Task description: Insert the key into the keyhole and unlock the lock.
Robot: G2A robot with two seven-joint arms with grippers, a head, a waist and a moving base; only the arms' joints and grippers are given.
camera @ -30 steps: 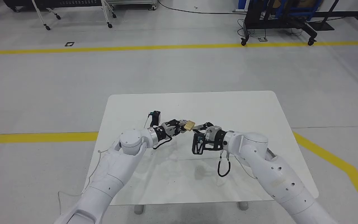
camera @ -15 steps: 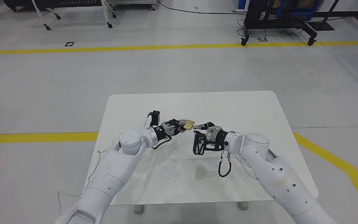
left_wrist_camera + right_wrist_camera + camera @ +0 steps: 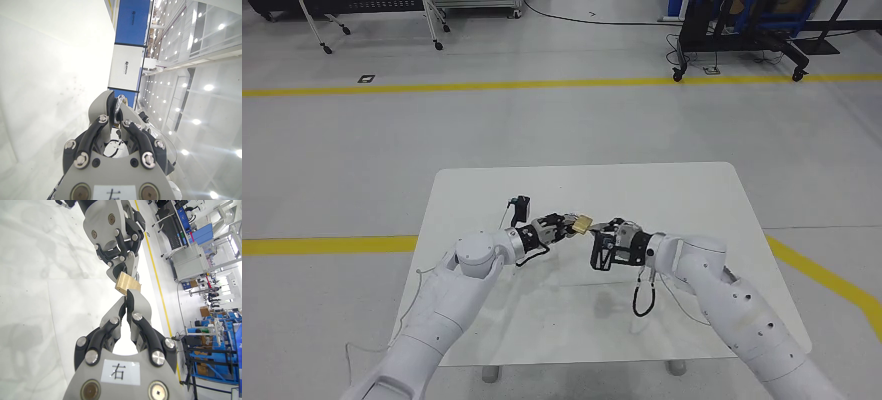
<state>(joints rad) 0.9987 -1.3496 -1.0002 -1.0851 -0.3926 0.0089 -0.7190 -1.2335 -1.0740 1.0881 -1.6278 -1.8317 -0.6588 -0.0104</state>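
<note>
A brass padlock (image 3: 582, 222) (image 3: 128, 284) hangs above the middle of the white table (image 3: 692, 200). My left gripper (image 3: 570, 224) (image 3: 116, 103) (image 3: 123, 271) is shut on its steel shackle (image 3: 118, 106) (image 3: 137, 276). My right gripper (image 3: 600, 232) (image 3: 126, 296) faces it from the opposite side, fingertips pressed together right against the lock's bottom face. The key is almost wholly hidden between the right pads (image 3: 130, 306); only a small brass glint shows where they meet the lock.
A black cable loop (image 3: 642, 297) hangs under the right forearm over the table's front half. The table surface around both arms is bare. Beyond the table lie grey floor with yellow lines (image 3: 542, 85) and racks far off.
The right wrist has shifted slightly to the right and turned a little. The padlock and the left gripper have stayed put.
</note>
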